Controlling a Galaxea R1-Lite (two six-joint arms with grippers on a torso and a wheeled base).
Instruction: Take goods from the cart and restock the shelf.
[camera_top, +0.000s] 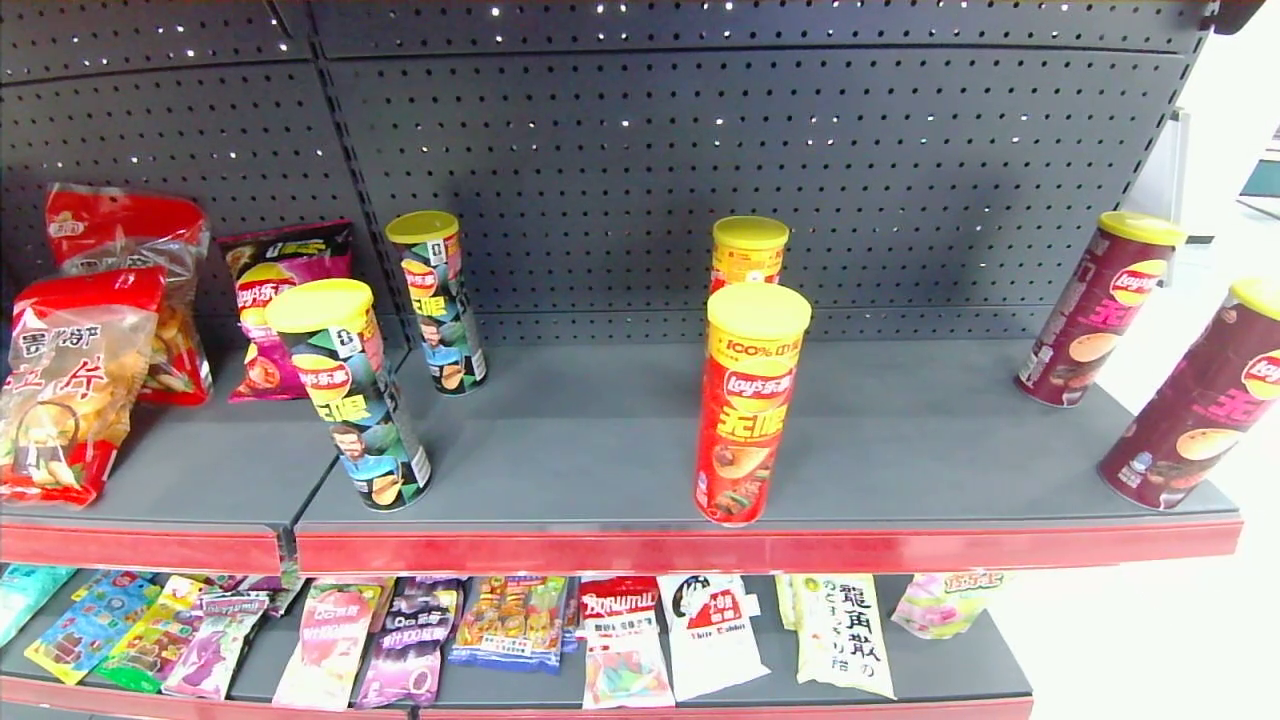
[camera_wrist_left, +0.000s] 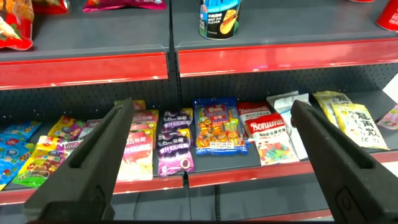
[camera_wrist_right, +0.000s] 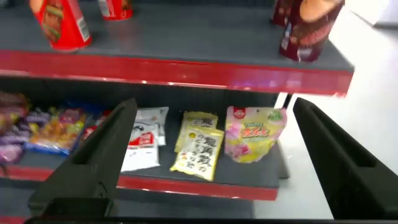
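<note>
Red chip can (camera_top: 752, 405) is stood upright near the front edge of the upper shelf (camera_top: 600, 430), other cans well apart from it. The left gripper (camera_wrist_left: 211, 104) and right gripper (camera_wrist_right: 214, 102) are held low before the lower shelf (camera_wrist_left: 249, 175) — jaws apart, nothing held. Risk judged: the maroon can (camera_top: 1190, 400) at the front right corner could be toppled off by a carelessly raised right arm

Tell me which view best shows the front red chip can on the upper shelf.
The head view: the front red chip can stands whole there, yellow lid to base. The right wrist view catches just its lower part; the left wrist view, a red sliver of its base.
</note>
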